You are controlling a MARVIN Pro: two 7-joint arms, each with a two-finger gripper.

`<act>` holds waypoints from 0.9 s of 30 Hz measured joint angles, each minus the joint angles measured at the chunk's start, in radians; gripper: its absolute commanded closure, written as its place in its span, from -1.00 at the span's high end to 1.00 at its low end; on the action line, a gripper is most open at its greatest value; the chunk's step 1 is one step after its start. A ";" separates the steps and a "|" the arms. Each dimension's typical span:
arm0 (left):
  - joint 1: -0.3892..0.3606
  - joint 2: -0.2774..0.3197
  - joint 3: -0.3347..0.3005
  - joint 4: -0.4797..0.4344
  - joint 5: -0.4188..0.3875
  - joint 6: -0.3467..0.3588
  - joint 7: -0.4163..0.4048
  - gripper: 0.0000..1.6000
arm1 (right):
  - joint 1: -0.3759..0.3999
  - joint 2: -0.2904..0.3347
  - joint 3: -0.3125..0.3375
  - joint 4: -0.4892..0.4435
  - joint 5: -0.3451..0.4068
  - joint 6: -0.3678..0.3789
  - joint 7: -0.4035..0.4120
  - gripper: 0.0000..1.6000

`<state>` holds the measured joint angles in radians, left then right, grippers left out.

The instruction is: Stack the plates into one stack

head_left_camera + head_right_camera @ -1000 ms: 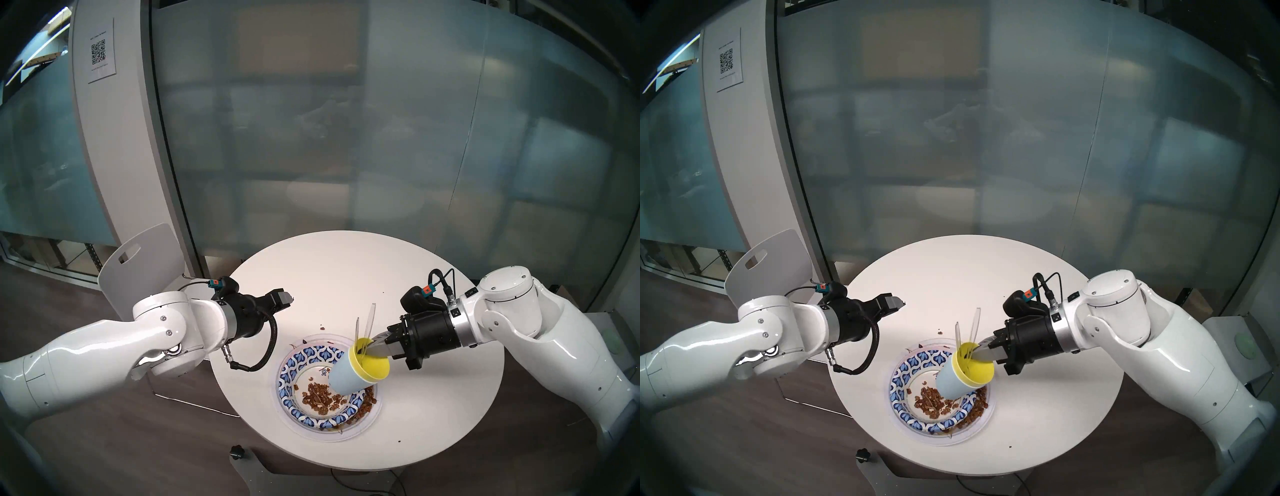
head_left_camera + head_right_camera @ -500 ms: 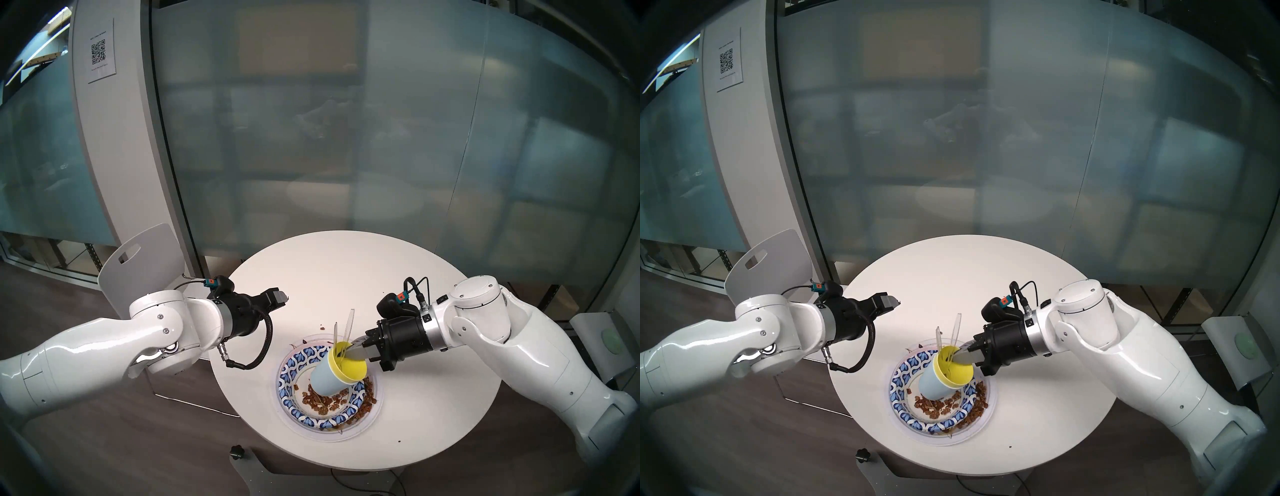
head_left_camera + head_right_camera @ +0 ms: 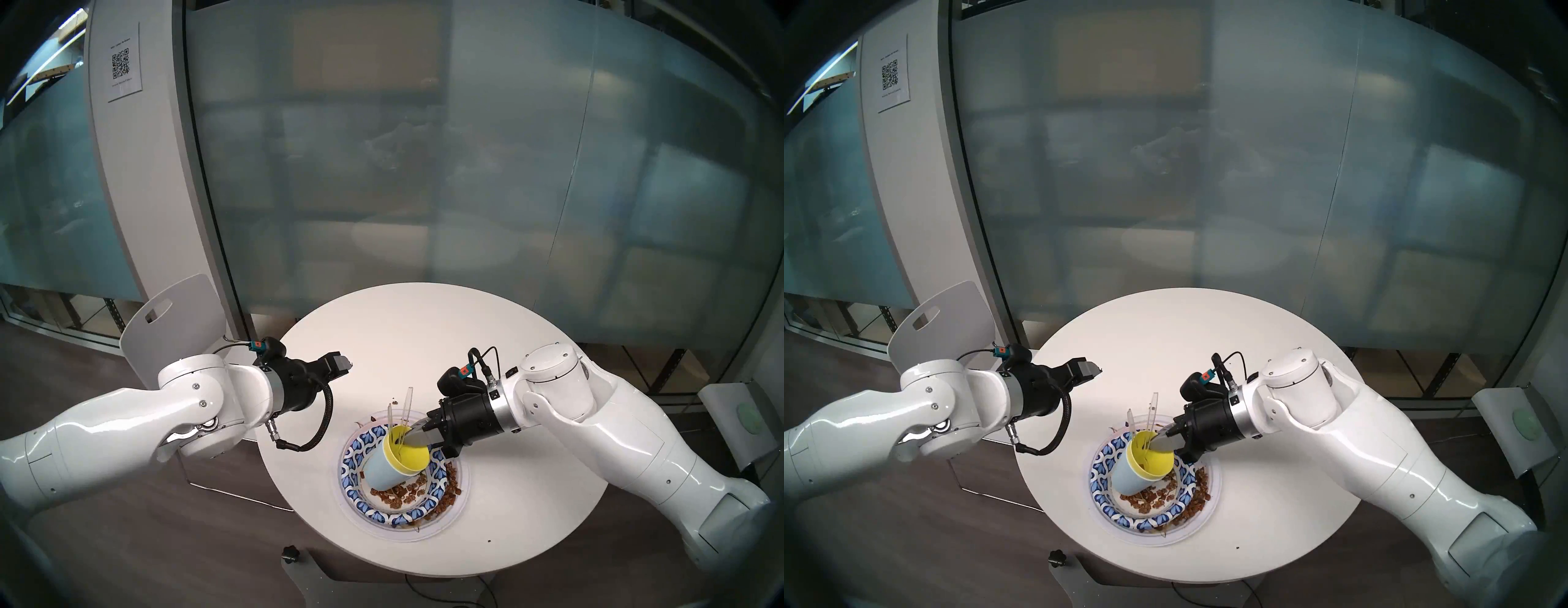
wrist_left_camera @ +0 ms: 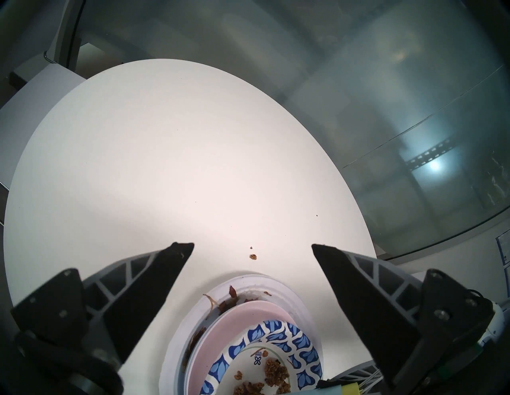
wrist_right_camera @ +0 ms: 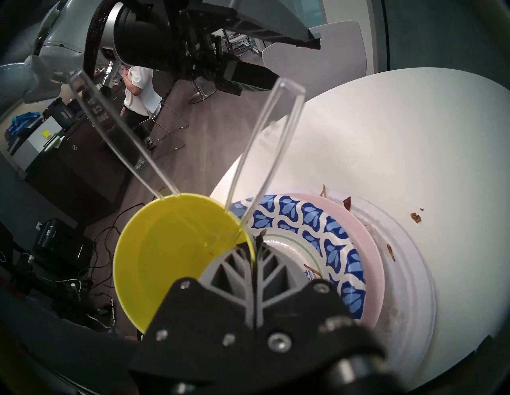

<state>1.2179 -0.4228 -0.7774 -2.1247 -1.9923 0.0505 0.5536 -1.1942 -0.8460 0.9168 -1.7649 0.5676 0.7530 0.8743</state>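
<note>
The stack stands on the near side of the round table: a large white plate (image 3: pixel 463 496) at the base, a pale pink plate (image 4: pixel 248 311) on it, and a blue-white leaf-patterned paper plate (image 3: pixel 354 456) on top, with brown food scraps. My right gripper (image 3: pixel 413 435) is shut on the rim of a yellow cup (image 5: pixel 165 248) nested in a light blue cup (image 3: pixel 382 469). It holds them tilted just over the patterned plate (image 5: pixel 331 237). Clear plastic cutlery (image 5: pixel 262 154) sticks out of the cup. My left gripper (image 4: pixel 252 245) hangs open and empty above the table's left side.
A few crumbs (image 3: pixel 394 400) lie on the table (image 3: pixel 424 331) just beyond the stack. A white chair (image 3: pixel 169 322) stands at the table's far left. Frosted glass walls curve behind the table.
My right gripper has carried the nested cups leftward, from the stack's right edge to over its middle. The left arm has barely shifted.
</note>
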 measured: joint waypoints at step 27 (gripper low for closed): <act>-0.005 0.006 0.003 0.011 0.000 0.016 -0.014 1.00 | 0.027 -0.060 -0.047 0.074 -0.033 -0.035 0.024 -0.34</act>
<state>1.2133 -0.4168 -0.7740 -2.1133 -1.9922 0.0666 0.5393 -1.1667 -0.9055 0.8693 -1.6908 0.5347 0.7183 0.8982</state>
